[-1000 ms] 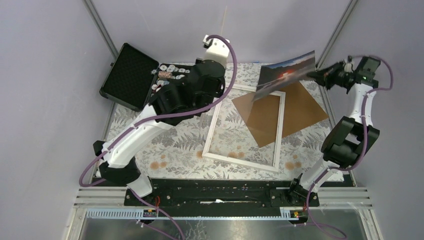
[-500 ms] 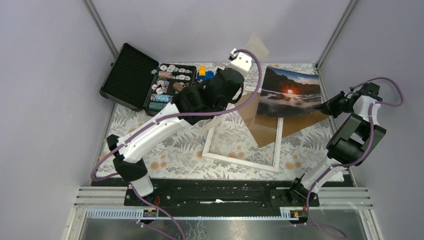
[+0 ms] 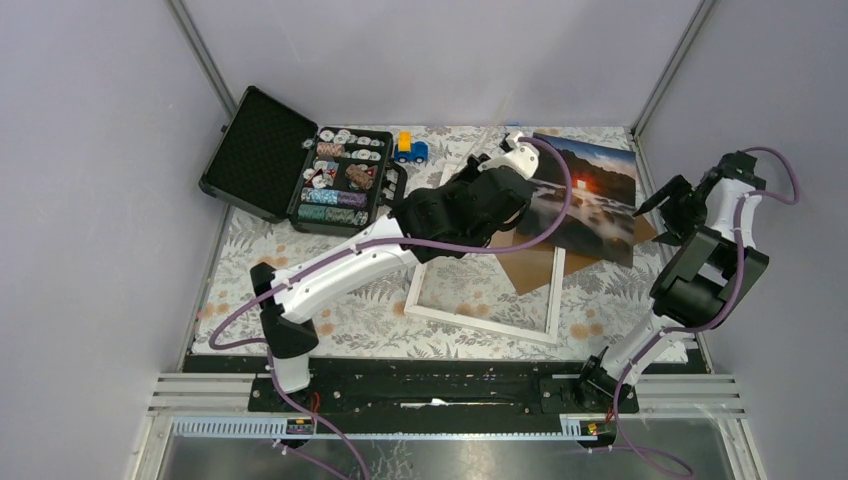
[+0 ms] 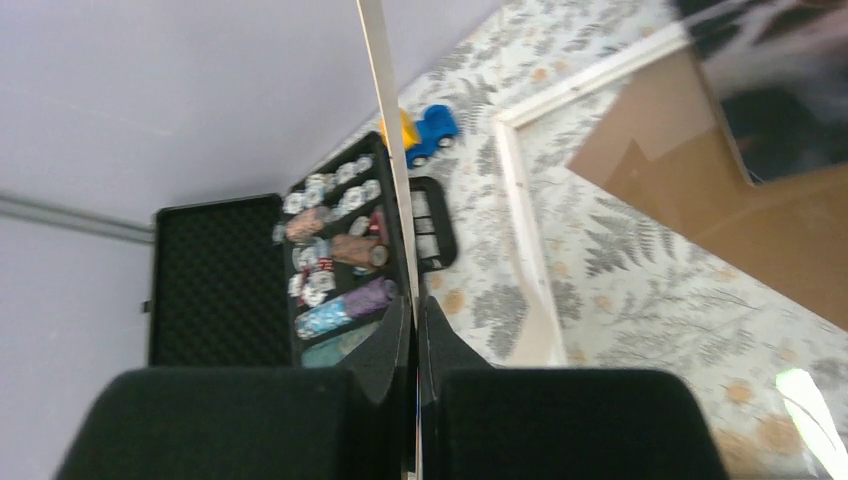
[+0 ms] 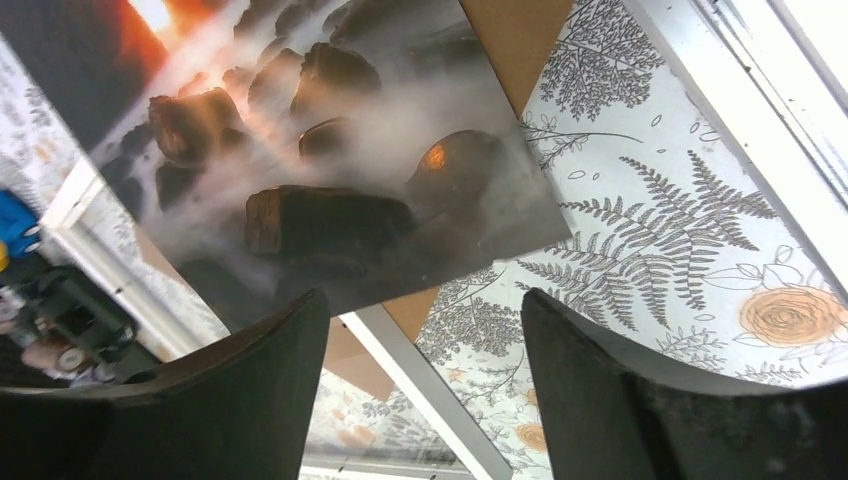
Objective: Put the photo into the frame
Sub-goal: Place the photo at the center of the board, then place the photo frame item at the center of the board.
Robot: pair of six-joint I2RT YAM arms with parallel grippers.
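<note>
The photo (image 3: 590, 190), a sunset over misty dark rocks, lies over the brown backing board (image 3: 535, 255) and the far right corner of the white frame (image 3: 480, 326). My right gripper (image 3: 660, 200) hovers just off the photo's right edge, open and holding nothing. In the right wrist view the photo (image 5: 330, 150) lies beyond the spread fingers (image 5: 270, 400) of that gripper (image 5: 420, 340). My left gripper (image 4: 415, 310) is shut on a thin cream sheet (image 4: 385, 130) seen edge-on; it is up at the back near the frame's far edge (image 4: 525, 230).
An open black case (image 3: 265, 150) with poker chips (image 3: 340, 175) sits at the back left, with a blue and yellow toy truck (image 3: 410, 148) beside it. The left arm (image 3: 400, 240) stretches across the frame's left side. Purple walls close in the floral cloth (image 3: 330, 300).
My right gripper brought the photo down from mid-air onto the board and frame corner, then opened and let go. The left arm swung right and lower with its sheet.
</note>
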